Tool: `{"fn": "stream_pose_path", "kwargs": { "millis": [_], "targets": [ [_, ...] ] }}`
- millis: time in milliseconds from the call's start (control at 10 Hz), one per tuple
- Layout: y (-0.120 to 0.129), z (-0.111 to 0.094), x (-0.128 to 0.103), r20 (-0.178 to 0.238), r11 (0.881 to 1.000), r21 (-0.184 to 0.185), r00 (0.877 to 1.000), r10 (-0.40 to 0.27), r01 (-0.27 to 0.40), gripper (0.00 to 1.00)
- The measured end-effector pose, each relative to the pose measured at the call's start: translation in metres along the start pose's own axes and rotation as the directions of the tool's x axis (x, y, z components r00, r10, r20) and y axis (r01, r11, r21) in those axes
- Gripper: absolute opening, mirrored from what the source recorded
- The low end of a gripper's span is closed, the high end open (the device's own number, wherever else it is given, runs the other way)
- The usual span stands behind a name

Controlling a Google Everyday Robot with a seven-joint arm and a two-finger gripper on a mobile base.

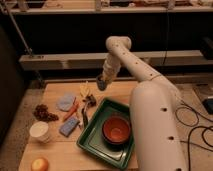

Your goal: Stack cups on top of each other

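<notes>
My gripper (102, 83) hangs from the white arm above the back of the wooden table (60, 155), just behind the green tray's far left corner. It looks shut on the small pale blue-grey tumbler (102, 85), held in the air. The wider white cup (40, 131) with a cream inside stands upright near the table's left edge, well to the left of and nearer than the gripper.
A green tray (92, 142) holds a big orange-red bowl (116, 129). A pale blue object (65, 101), a blue sponge (69, 126), a carrot (71, 109), grapes (44, 113), a banana (85, 89) and a dark utensil (84, 116) lie between tray and cup. An orange fruit (40, 164) sits front left.
</notes>
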Motion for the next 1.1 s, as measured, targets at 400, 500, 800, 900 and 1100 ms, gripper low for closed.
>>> {"fn": "stream_pose_path", "kwargs": {
  "millis": [400,500,800,900,1100],
  "targets": [
    [-0.056,0.006,-0.019,0.041,0.983,0.035,0.982,-0.183,0.182,0.0],
    [-0.074,0.008,-0.024,0.048,0.972,0.044,0.971,-0.235,0.233,0.0],
    [-0.072,0.007,-0.026,0.048,0.971,0.042,0.97,-0.239,0.237,0.0],
    [-0.074,0.008,-0.026,0.049,0.97,0.042,0.969,-0.241,0.24,0.0],
    [-0.078,0.008,-0.028,0.042,0.966,0.048,0.966,-0.256,0.254,0.0]
  ]
}}
